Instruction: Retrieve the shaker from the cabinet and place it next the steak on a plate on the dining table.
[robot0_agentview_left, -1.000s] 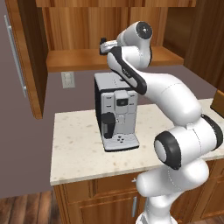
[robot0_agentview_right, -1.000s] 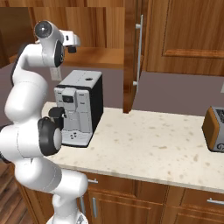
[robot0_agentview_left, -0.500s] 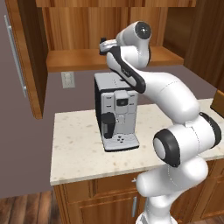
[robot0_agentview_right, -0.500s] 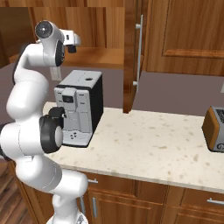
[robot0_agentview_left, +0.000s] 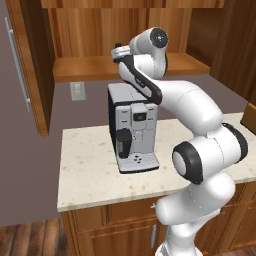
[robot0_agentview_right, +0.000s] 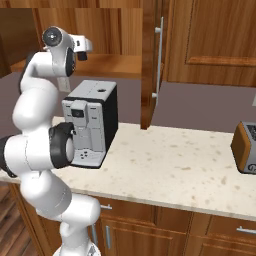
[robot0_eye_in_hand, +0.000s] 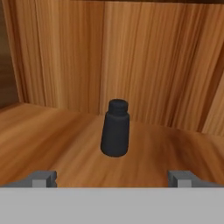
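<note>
The shaker (robot0_eye_in_hand: 115, 129) is a small black cylinder with a narrower cap. It stands upright on the wooden shelf of the open cabinet (robot0_eye_in_hand: 52, 140), in front of the back panel. My gripper (robot0_eye_in_hand: 113, 179) is open and level with the shelf, a short way before the shaker, which sits centred between the two fingertips (robot0_eye_in_hand: 43, 178) without touching them. From the base, the hand (robot0_agentview_left: 119, 51) reaches into the cabinet opening above the coffee machine, and it also shows at the cabinet (robot0_agentview_right: 82, 45) from the other side. The steak, the plate and the dining table are out of view.
A grey coffee machine (robot0_agentview_left: 132, 127) stands on the speckled counter (robot0_agentview_left: 90, 165) right under my arm. The cabinet doors (robot0_agentview_left: 30, 65) (robot0_agentview_right: 150, 65) hang open on both sides, each with a long silver handle. A toaster (robot0_agentview_right: 245, 147) sits at the counter's right end.
</note>
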